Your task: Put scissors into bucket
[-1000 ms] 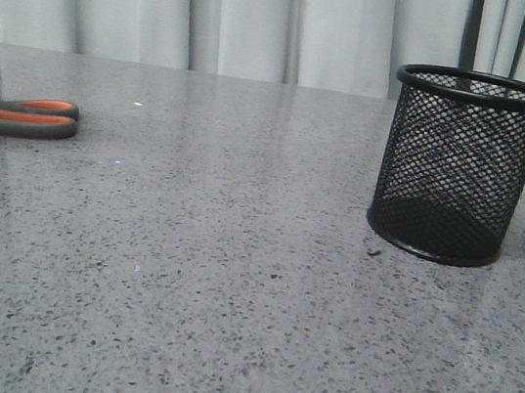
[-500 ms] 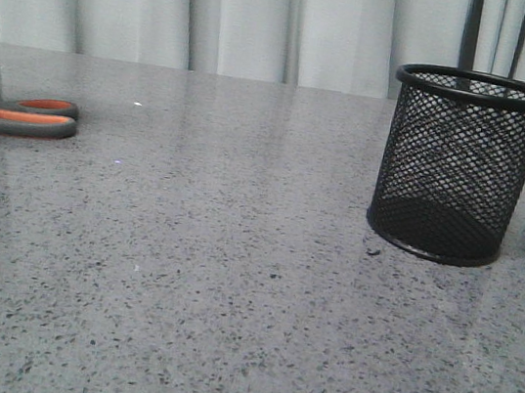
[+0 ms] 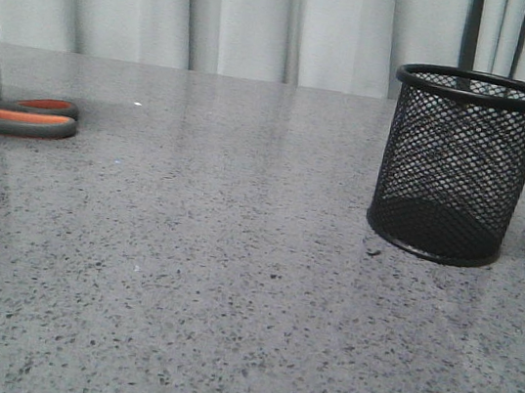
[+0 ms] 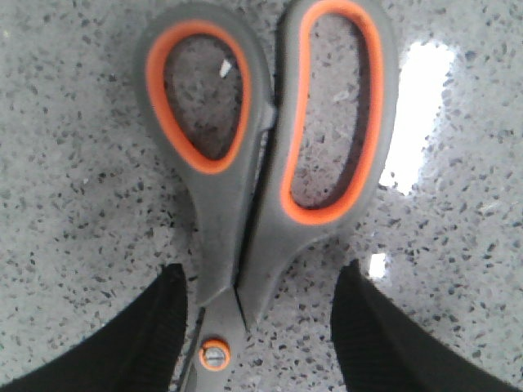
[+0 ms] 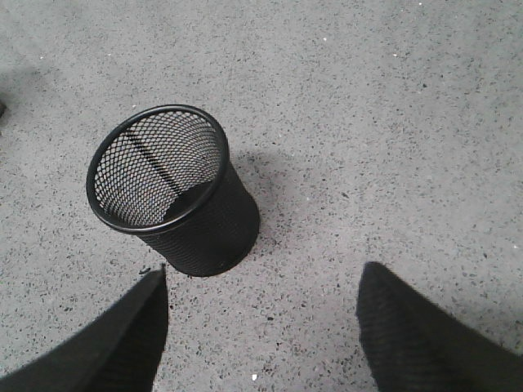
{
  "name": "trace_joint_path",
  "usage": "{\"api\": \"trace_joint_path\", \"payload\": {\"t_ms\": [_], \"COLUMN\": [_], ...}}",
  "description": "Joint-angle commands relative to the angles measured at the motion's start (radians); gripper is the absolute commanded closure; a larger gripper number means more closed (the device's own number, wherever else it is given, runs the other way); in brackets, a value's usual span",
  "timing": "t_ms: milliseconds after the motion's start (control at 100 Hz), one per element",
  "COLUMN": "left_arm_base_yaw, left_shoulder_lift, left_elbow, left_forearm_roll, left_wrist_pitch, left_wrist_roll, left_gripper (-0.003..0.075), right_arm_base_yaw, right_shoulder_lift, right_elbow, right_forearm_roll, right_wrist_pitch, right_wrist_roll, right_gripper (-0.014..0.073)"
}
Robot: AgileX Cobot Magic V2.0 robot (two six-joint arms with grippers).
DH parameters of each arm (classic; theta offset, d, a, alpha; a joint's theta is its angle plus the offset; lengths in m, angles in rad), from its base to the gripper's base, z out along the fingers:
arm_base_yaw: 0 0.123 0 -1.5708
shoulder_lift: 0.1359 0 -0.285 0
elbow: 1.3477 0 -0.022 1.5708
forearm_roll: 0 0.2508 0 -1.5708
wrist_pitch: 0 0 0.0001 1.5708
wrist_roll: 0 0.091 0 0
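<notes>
Grey speckled table (image 3: 230,281). We see scissors (image 4: 261,163) lying flat at its left edge, our left gripper (image 4: 257,327) partly open, straddling pivot. Bucket (image 3: 464,167) upright, well apart at right; right gripper (image 5: 261,327) open above it.

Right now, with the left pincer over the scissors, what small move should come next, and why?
Probably lower the left pincer and close it: its open fingers already straddle the scissors near the pivot, which lie flat, ungrasped. The bucket stands empty.
</notes>
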Motion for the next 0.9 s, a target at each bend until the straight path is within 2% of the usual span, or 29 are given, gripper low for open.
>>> {"api": "trace_joint_path", "payload": {"t_ms": [0, 510, 790, 890], "left_arm_base_yaw": [-0.007, -0.007, -0.007, -0.007], "left_shoulder_lift": [-0.03, 0.006, 0.018, 0.018], "left_elbow": [-0.032, -0.032, -0.032, -0.032], "left_forearm_roll": [-0.023, -0.027, -0.056, -0.06], "left_wrist_pitch": [-0.021, -0.081, -0.003, 0.009], "left_wrist_roll": [0.005, 0.005, 0.057, 0.057], "left_gripper": [0.0352, 0.0352, 0.0355, 0.0423], "right_arm_base_yaw": [-0.006, -0.006, -0.006, -0.006], "right_shoulder_lift": [0.01, 0.01, 0.01, 0.01], "right_elbow": [-0.035, -0.035, -0.035, -0.035], "right_forearm_roll": [0.018, 0.018, 0.018, 0.018], "right_wrist_pitch": [-0.051, -0.051, -0.047, -0.047], "right_wrist_roll": [-0.015, -0.016, -0.018, -0.018], "right_gripper": [0.0151, 0.0151, 0.0151, 0.0151]}}
